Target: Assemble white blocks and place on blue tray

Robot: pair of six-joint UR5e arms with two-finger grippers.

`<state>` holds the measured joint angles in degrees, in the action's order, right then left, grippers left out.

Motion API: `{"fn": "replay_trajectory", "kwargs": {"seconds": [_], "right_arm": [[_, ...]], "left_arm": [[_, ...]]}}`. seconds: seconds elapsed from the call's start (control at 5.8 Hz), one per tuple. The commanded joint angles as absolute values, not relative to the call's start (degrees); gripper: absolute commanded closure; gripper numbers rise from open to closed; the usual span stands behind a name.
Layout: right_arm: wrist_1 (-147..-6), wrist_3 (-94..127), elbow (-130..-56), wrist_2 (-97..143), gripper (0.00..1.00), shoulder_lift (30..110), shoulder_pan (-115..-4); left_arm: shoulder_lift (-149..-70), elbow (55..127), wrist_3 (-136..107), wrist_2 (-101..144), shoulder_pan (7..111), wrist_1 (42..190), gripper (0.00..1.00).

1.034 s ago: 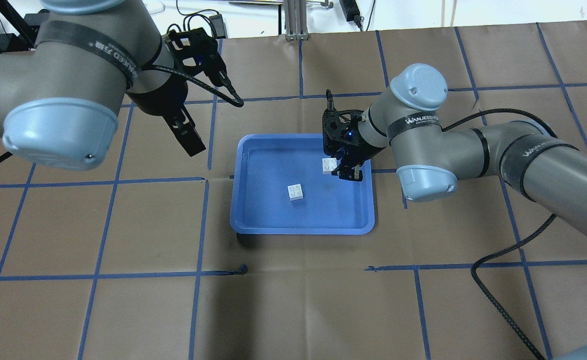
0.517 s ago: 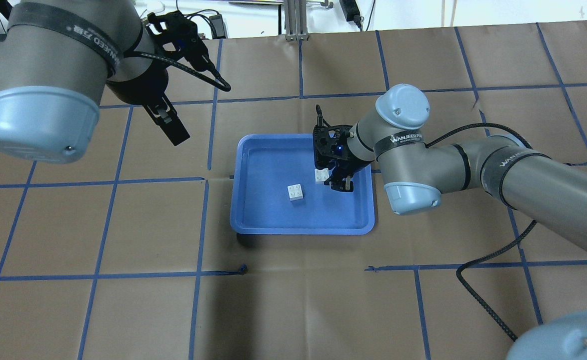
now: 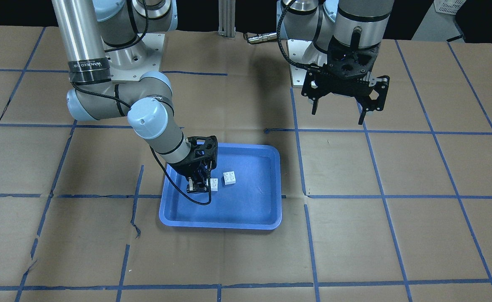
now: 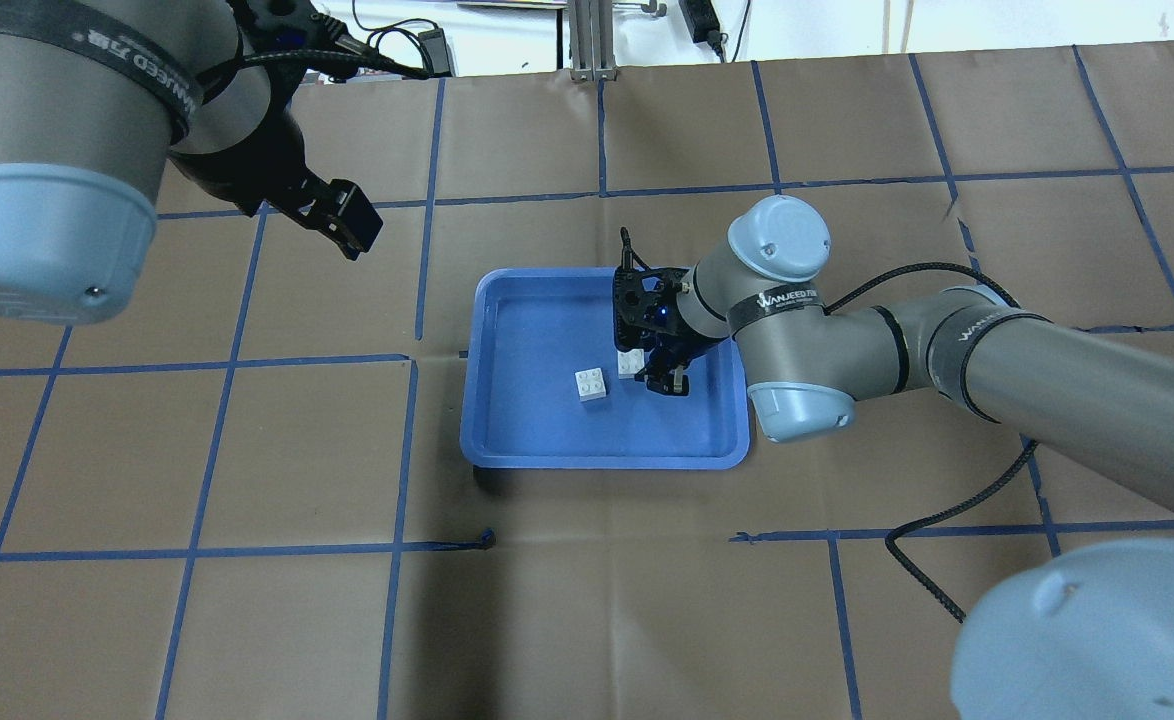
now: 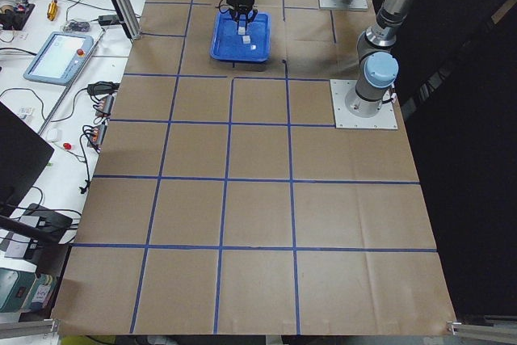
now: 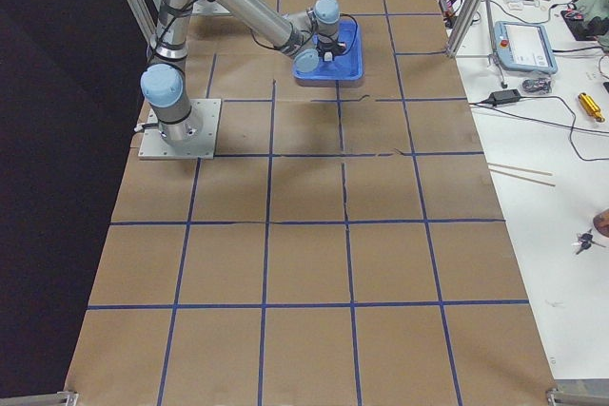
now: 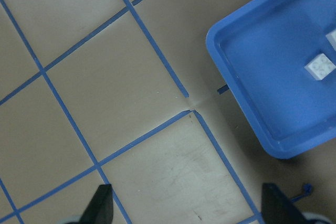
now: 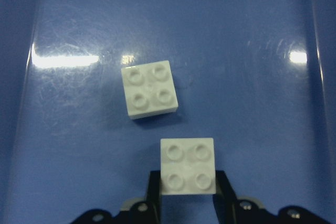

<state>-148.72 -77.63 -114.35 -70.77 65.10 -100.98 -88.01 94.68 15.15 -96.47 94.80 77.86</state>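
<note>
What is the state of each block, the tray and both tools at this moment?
Right tool, shut on one white block, over the tray.
Held white block, studs up, clamped, not joined to the other.
Free white block, studs up, lying alone on the tray floor.
Blue tray, upright, both blocks within its rim.
Left tool, open, empty, away from the tray.

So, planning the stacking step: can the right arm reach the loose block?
Probably yes. The right jaws, shut on the other block, are just beside the loose block in the tray; nothing lies between, and the left jaws are away over the table.
</note>
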Motion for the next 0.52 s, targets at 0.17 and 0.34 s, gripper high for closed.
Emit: {"fn": "replay_trajectory", "kwargs": {"seconds": [0.17,0.34], "right_arm": [[-148.80,-75.15,-114.35,-70.75,0.76,65.04,-102.22],[-148.80,-75.15,-114.43,-70.84,0.76,65.04,-102.22]], "left_arm": [[-87.80,94.22,6.94,-90.65,93.35,82.15,0.01],[-87.63,92.30,6.94,-89.66,91.16,86.88,0.01]]}}
